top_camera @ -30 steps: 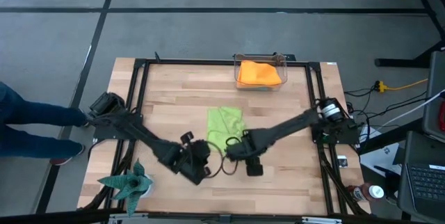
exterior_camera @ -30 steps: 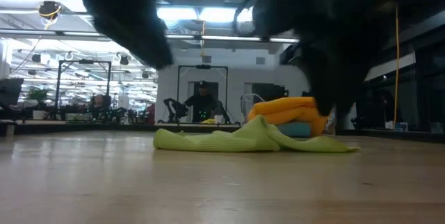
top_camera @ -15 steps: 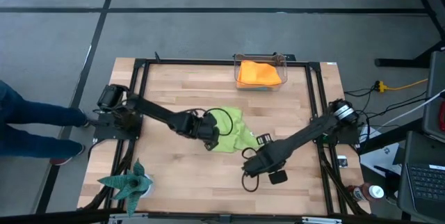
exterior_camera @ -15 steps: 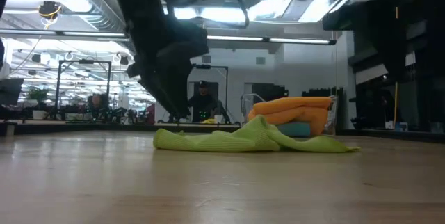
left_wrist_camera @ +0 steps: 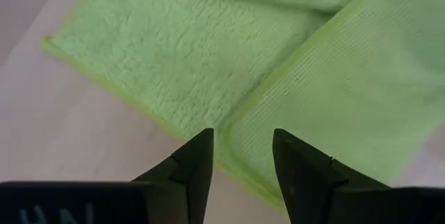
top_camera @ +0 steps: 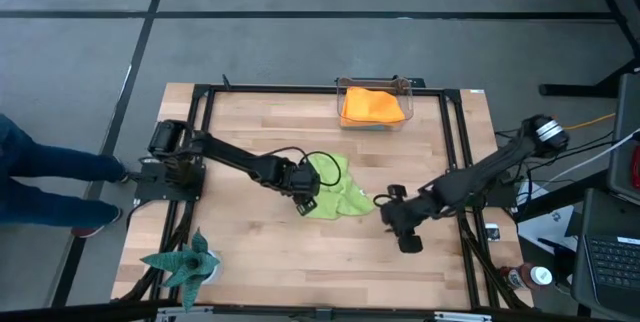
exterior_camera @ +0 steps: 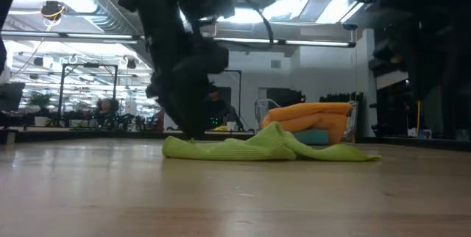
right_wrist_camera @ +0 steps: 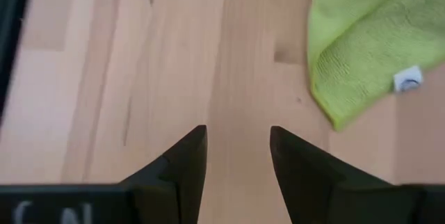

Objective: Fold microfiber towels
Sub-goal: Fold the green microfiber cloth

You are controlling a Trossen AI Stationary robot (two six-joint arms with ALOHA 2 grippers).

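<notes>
Wooden table seen from above: green towel rumpled mid-table, orange towels in a bin at the far edge. Left gripper sits at the towel's left edge; right gripper over bare wood just right of it. Low view: towel lies flat-ish, left arm down at its left end. Left wrist: fingers apart, straddling a hem, nothing grasped. Right wrist: fingers apart, empty, towel corner nearby. Step looks like the grasp before the first fold; next, both should pinch the edges.
</notes>
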